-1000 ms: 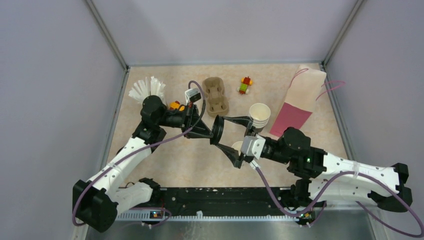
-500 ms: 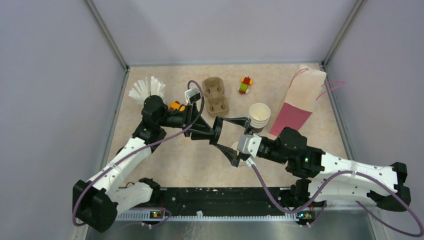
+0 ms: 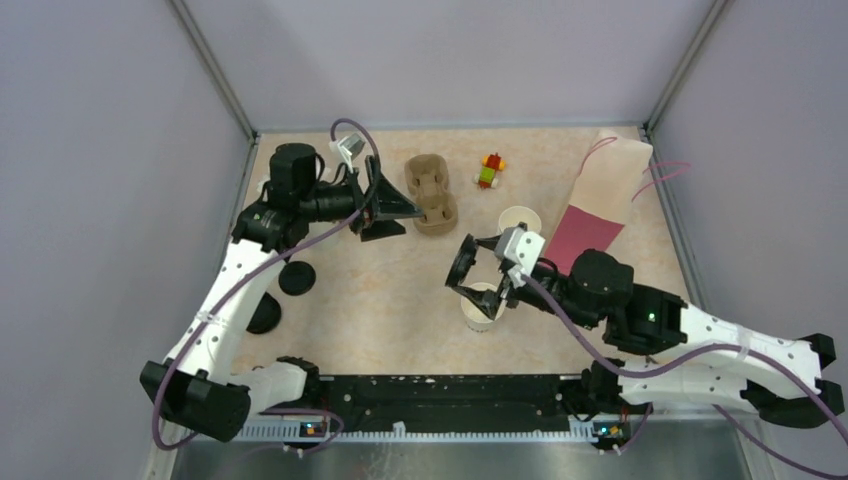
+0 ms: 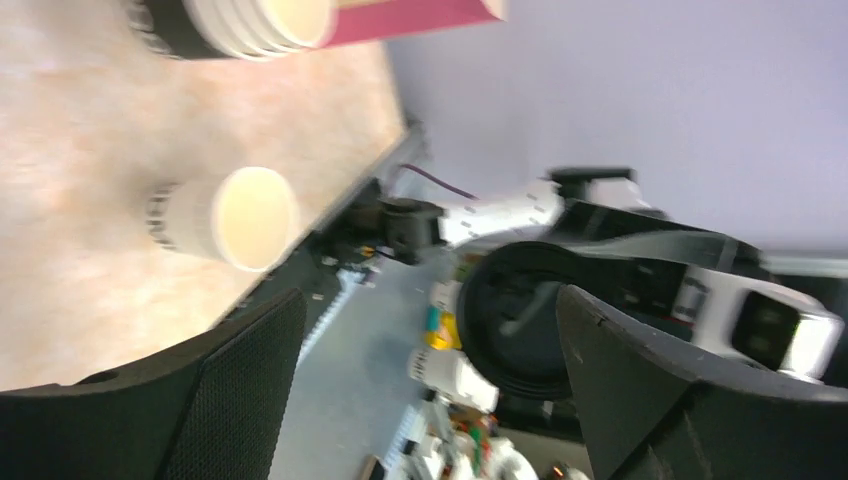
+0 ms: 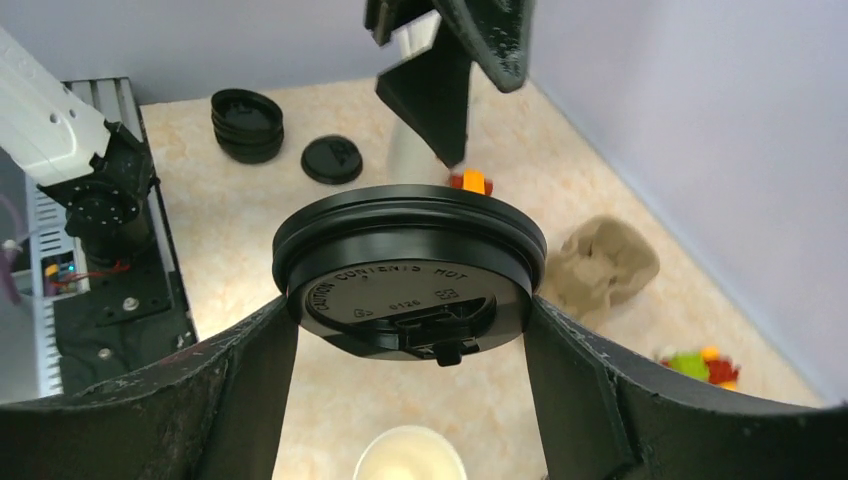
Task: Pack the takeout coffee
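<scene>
Packing station, lidding stage. The bench (image 3: 380,310) carries every item within reach of both arms, which is why the supplies are spread across it and not piled together.

The paper bag (image 3: 610,185) lies flat at the far right, with its pink inner face showing. It is judged to be the final container, not yet in use. The moulded cup tray (image 3: 432,190) sits at the far middle with both wells empty, ready to steady filled cups.

The cup stack (image 3: 520,222) stands upright just beside the bag and serves as the supply. The open cup (image 3: 482,310) stands alone and upright near the bench centre, apart from the stack so that a gripper can work around its rim.

The right gripper (image 5: 408,300) is clamped on a lid (image 5: 410,270), one finger on each opposite edge. This grip holds the disc on edge with its printed face toward the wrist camera. The lid hangs high above the cup mouth without touching it, not yet in a position that suits a straight downward press.

The left gripper (image 4: 430,298) stands wide apart and holds nothing. It is raised near the tray, well clear of the cup, so the right arm has free room.

The spare lids (image 5: 247,122) rest at the left near edge, a short stack with a single lid beside it.
</scene>
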Action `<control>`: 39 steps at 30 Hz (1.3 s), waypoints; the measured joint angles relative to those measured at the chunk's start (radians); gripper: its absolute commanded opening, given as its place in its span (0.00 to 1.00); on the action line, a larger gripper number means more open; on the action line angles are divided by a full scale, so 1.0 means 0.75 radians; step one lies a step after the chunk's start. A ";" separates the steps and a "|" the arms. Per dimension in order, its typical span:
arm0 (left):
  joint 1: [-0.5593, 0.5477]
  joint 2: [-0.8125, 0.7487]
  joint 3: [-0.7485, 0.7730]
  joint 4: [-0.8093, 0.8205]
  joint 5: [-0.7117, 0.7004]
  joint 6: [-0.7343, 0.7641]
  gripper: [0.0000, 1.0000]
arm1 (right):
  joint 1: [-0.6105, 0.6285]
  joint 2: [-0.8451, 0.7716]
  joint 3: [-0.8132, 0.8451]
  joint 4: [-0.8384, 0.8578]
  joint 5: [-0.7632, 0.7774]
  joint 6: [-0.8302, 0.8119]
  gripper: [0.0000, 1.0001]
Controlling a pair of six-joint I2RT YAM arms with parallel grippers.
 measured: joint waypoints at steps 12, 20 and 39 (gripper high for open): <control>0.006 -0.100 -0.011 -0.370 -0.421 0.314 0.99 | 0.000 0.327 0.519 -0.854 0.331 0.663 0.72; 0.006 -0.205 -0.029 -0.430 -0.573 0.436 0.99 | -0.028 0.714 0.822 -1.384 0.306 0.918 0.72; 0.006 -0.275 -0.021 -0.536 -0.754 0.638 0.99 | -0.373 1.097 1.021 -1.687 -0.030 0.836 0.73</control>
